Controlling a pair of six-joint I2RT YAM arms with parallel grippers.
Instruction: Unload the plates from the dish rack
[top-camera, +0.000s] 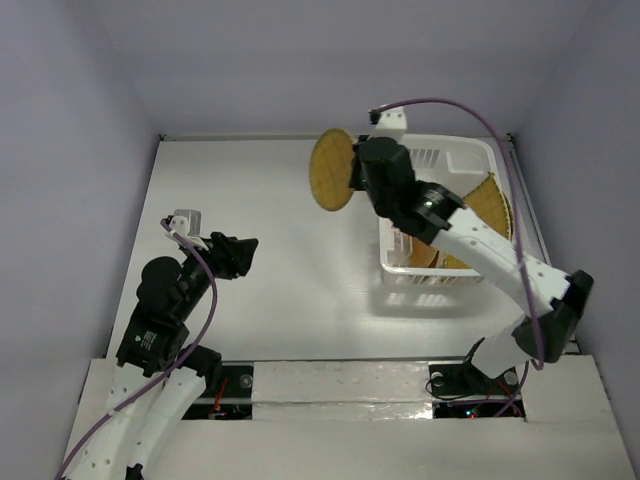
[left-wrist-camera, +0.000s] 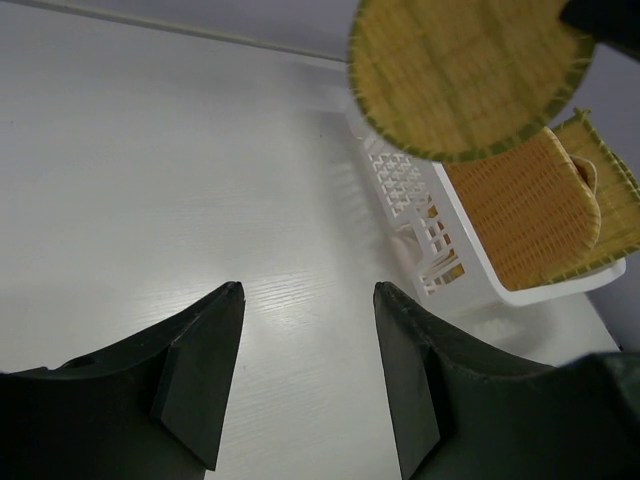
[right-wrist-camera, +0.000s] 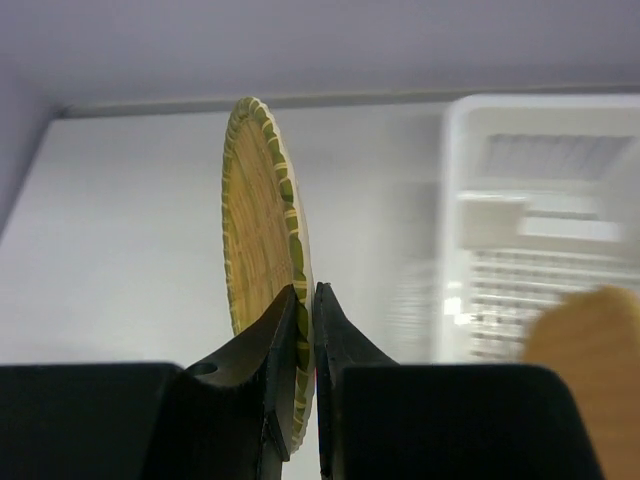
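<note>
My right gripper (top-camera: 352, 178) (right-wrist-camera: 304, 290) is shut on the rim of a small round plate (top-camera: 331, 170) (right-wrist-camera: 258, 240) (left-wrist-camera: 465, 75), holding it on edge in the air just left of the dish rack (top-camera: 470, 155) (left-wrist-camera: 410, 200) (right-wrist-camera: 455, 200). Two more tan plates (top-camera: 490, 205) (left-wrist-camera: 540, 200) lean inside the rack, partly hidden by the right arm in the top view. My left gripper (top-camera: 245, 252) (left-wrist-camera: 308, 290) stands open over bare table at the left, nothing between its fingers.
The white table (top-camera: 270, 260) is walled in by grey panels at the back and sides. The dish rack stands at the back right, close to the right wall. The right arm (top-camera: 480, 245) stretches across the rack's front half.
</note>
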